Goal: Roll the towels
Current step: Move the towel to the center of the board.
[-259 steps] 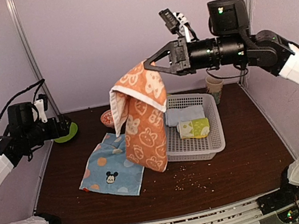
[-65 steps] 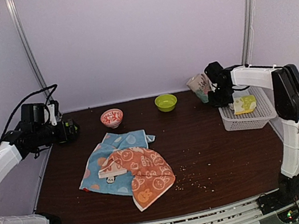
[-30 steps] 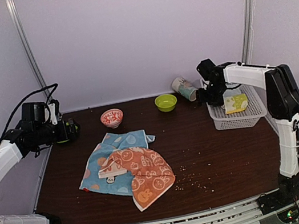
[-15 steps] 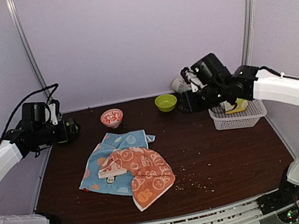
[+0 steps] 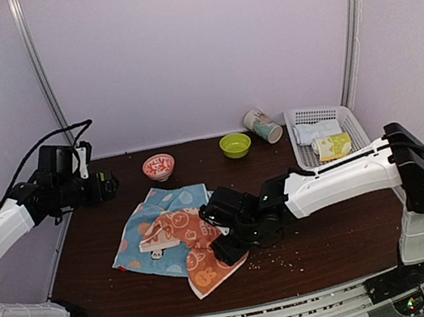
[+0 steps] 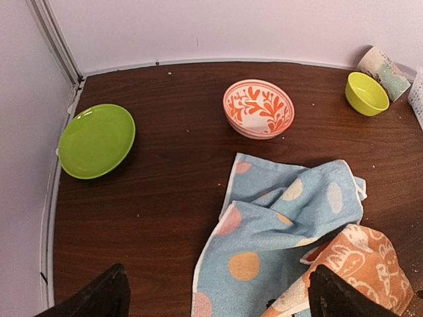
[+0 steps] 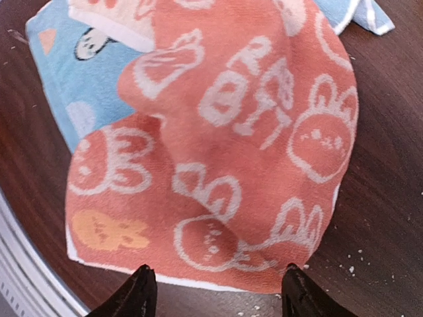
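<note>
Across the dark wooden surface (image 5: 330, 220) the right arm is reaching from its base leftward, low over the middle. Its pincer (image 5: 226, 246) is hanging over the right edge of the orange towel (image 5: 203, 268). From the right wrist view the pincer (image 7: 217, 269) is standing wide, one finger on each side of the bunny print; whether the tips are touching the cloth cannot be told.

The left arm is holding its pincer (image 5: 106, 185) above the back-left part of the surface, well apart from the towels. The left wrist view shows that pincer (image 6: 221, 290) spread wide and gripping nothing.

The blue towel (image 5: 142, 249) is lying flat but rumpled left of centre, its dots facing up. The orange towel is lying crumpled partly on top of it, covering its near-right part and spilling onto the bare wood.

A white basket (image 5: 319, 112) is sitting at the back right, holding a pale roll (image 5: 306, 132) and a yellow-green roll (image 5: 333, 145) side by side.

A green plate (image 6: 96, 140) is resting at the back left. A red-patterned bowl (image 5: 158, 166) is sitting just behind the blue towel, and a small green bowl (image 5: 235, 144) is sitting to its right. A paper cup (image 5: 261, 126) is tilting between the green bowl and the basket.

Crumbs (image 5: 283, 257) are lying scattered right of the orange towel.
</note>
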`<control>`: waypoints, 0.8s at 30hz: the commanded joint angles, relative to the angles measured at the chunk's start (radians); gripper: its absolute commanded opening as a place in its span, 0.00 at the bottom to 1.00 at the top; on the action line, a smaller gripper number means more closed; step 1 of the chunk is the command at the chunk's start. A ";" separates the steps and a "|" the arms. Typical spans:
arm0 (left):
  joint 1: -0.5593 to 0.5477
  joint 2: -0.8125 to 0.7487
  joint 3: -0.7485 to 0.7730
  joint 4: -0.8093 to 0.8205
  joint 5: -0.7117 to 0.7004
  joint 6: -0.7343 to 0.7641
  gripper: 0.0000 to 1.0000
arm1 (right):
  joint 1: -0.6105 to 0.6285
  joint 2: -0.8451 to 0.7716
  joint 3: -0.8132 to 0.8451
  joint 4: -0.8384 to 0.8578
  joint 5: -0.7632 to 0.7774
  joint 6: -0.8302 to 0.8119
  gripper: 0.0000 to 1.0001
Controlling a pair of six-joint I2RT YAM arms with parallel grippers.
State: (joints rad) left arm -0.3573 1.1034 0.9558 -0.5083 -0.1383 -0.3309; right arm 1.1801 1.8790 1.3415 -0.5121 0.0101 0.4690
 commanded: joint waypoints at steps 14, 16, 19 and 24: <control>-0.005 -0.017 0.027 0.004 -0.033 0.022 0.96 | -0.066 -0.158 0.076 -0.018 0.087 -0.034 0.00; -0.006 -0.014 0.030 0.004 -0.030 0.021 0.96 | -0.150 -0.213 0.059 -0.052 0.077 -0.003 0.00; -0.005 -0.014 0.032 0.003 -0.024 0.021 0.96 | -0.290 -0.263 -0.015 -0.117 0.123 0.021 0.00; -0.006 -0.021 0.027 0.004 -0.026 0.023 0.96 | -0.365 -0.324 -0.119 -0.143 0.119 -0.028 0.62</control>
State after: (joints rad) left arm -0.3573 1.1030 0.9562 -0.5251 -0.1581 -0.3222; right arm 0.8116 1.5578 1.3170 -0.5728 0.1230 0.4679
